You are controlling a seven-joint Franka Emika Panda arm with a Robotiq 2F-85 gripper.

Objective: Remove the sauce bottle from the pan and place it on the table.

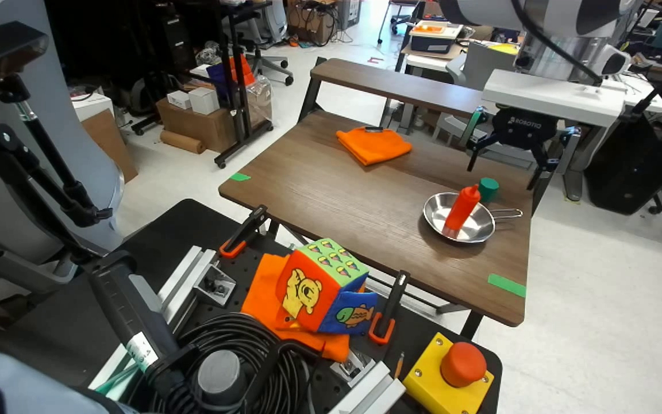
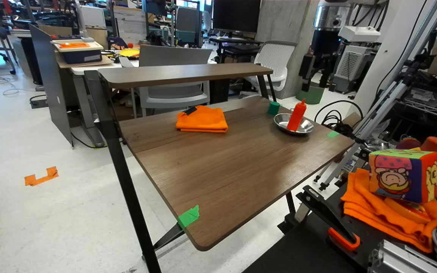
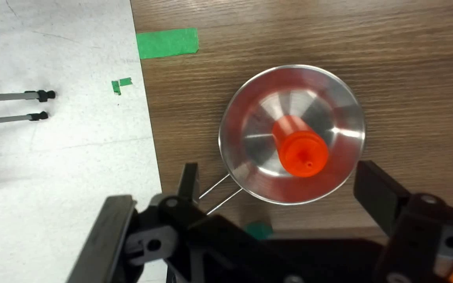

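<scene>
Wooden table: bottle stands in pan near corner's green tape. Judged light, squeezable, smooth; grip mid-body, gently. Pincer spread wide, grasping nothing.

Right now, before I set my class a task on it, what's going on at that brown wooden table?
A black two-fingered robot gripper hangs open, holding nothing. A slim red sauce bottle stands inside a round shiny silver metal pan on the brown wooden table, not yet lifted out. A small green cylinder and a folded orange cloth are on the table too.
</scene>
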